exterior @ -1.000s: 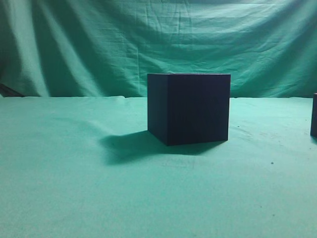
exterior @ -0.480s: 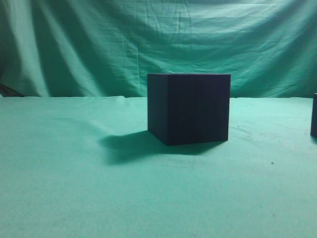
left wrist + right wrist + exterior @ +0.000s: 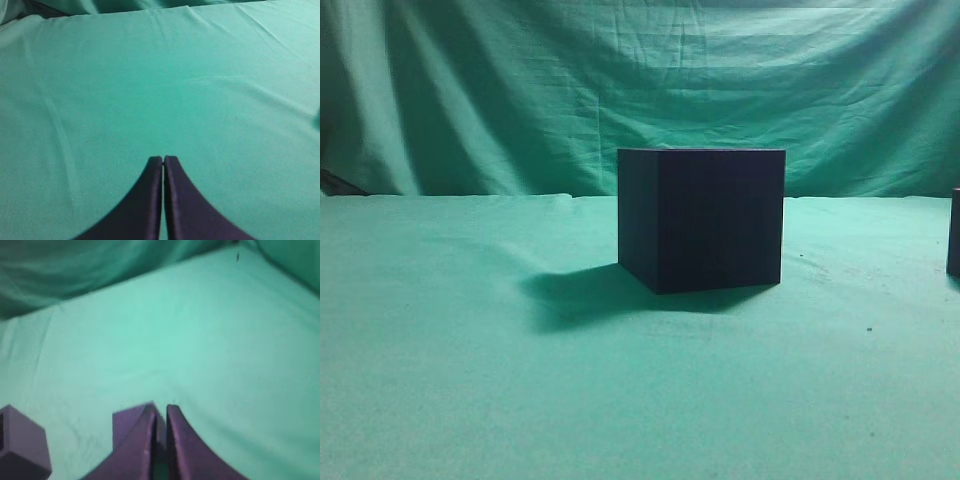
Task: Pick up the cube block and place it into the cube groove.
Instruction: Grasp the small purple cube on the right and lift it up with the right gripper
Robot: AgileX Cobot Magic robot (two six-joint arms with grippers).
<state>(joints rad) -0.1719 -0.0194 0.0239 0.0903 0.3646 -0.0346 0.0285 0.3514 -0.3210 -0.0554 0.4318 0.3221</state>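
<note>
Cube block (image 3: 129, 425) lies just beyond right gripper (image 3: 161, 412)

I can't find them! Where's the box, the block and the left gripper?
box (image 3: 700, 220), exterior view, front face
block (image 3: 954, 232), exterior view, sliver at right edge
left gripper (image 3: 163, 160), left wrist view, between fingertips

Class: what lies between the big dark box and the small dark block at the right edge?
Nothing. In the exterior view only bare green cloth stretches between the big box and the cube block.
</note>
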